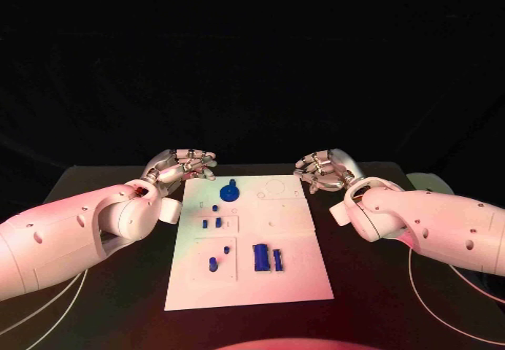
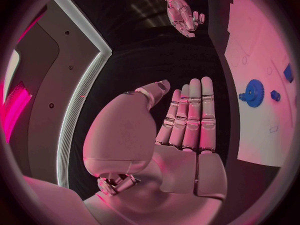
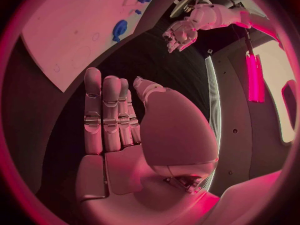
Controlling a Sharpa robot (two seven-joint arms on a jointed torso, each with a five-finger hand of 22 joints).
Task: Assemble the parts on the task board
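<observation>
Risk is a mis-grasp: left hand (image 1: 187, 165) and right hand (image 1: 324, 170) flank the task board's (image 1: 295, 281) far end, fingers extended, holding nothing. Blue parts (image 1: 266, 257), gear (image 1: 230, 192) included, lie small and close together; seating appears unclear, so neighbours may shift.

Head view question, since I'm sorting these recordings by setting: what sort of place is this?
Probably a robot test bench in a lab. A white task board with small blue parts, such as a blue gear, lies on a black table against a dark backdrop. The left hand and right hand flank it, holding nothing.
</observation>
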